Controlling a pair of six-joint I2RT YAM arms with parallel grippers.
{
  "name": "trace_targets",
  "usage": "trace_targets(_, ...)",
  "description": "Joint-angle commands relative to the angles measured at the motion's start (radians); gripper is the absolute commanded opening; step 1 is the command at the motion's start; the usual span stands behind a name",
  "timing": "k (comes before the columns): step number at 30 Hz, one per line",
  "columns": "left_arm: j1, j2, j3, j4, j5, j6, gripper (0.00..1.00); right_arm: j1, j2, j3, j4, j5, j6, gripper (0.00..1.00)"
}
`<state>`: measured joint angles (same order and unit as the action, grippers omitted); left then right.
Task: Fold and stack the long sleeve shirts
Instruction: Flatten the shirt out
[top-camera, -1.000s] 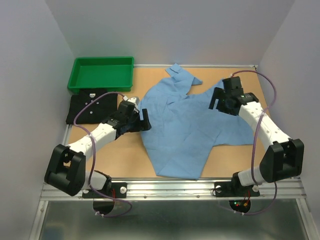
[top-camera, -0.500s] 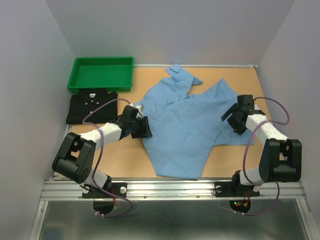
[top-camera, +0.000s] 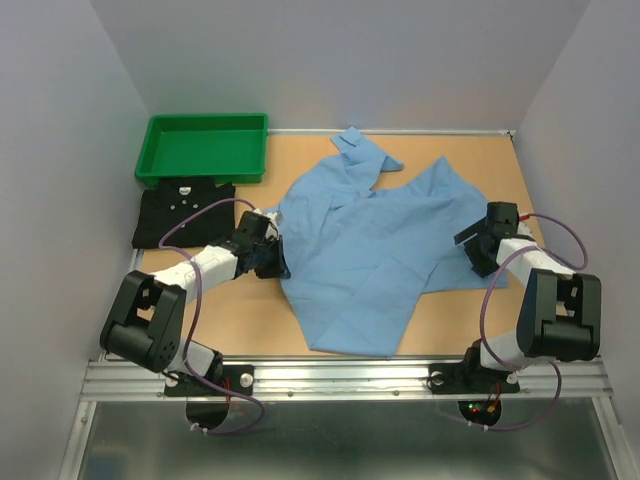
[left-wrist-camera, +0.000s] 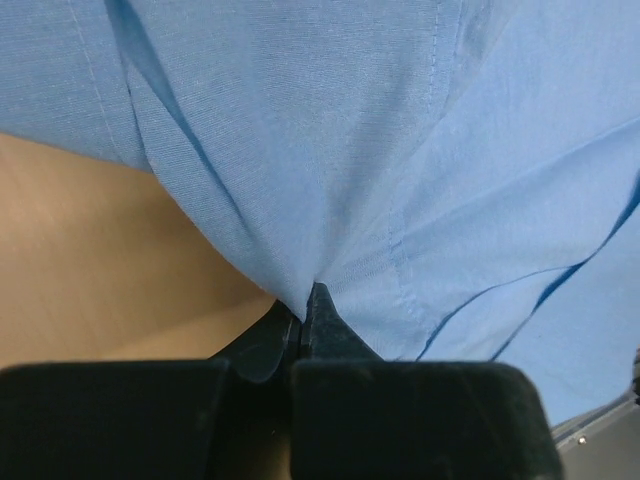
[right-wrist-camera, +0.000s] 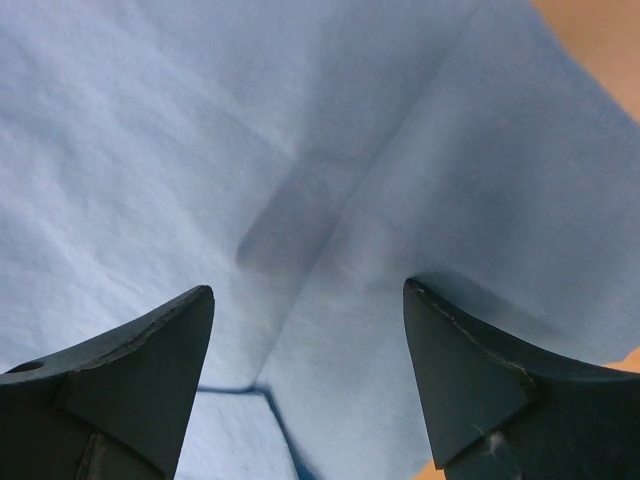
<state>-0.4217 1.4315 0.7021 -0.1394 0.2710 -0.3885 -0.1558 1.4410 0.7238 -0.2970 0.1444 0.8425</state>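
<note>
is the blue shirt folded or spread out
Spread out, not folded: the blue shirt lies loose and rumpled across the table; the left gripper pinches its edge.

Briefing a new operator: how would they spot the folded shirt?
Start at the green tray, far left corner. Just in front of it lies the black shirt, a flat folded rectangle. The light blue shirt beside it is spread open.

I'm looking into a lab test booth: plain white walls (top-camera: 350, 60) box my bench (top-camera: 250, 310), metal rail (top-camera: 340, 375) along its near edge.
</note>
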Motion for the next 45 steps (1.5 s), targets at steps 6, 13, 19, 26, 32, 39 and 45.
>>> trace_targets(6, 0.043, -0.095, -0.039, -0.121, 0.151, 0.039, 0.0, -0.053, -0.071, -0.052, -0.004, 0.096, 0.011, 0.82)
trace_targets(13, 0.044, -0.212, -0.009, -0.236, 0.217, 0.095, 0.16, -0.041, -0.136, 0.127, -0.008, -0.025, -0.212, 0.82)
trace_targets(19, 0.043, -0.267, 0.117, -0.253, 0.172, 0.108, 0.66, 0.062, -0.088, 0.302, -0.002, -0.117, -0.428, 0.82)
trace_targets(26, 0.026, -0.163, 0.283, -0.051, 0.123, 0.053, 0.83, 0.261, 0.1, 0.486, 0.012, -0.123, -0.531, 0.78)
trace_targets(32, -0.057, 0.105, 0.448, 0.006, 0.083, 0.057, 0.8, 0.314, 0.216, 0.471, 0.047, -0.131, -0.458, 0.77)
trace_targets(39, -0.089, 0.276, 0.439, -0.035, 0.068, 0.069, 0.79, 0.312, 0.226, 0.326, 0.059, -0.126, -0.396, 0.78)
trace_targets(45, -0.091, 0.274, 0.315, -0.077, 0.037, 0.088, 0.79, 0.314, 0.159, 0.168, 0.059, -0.105, -0.338, 0.8)
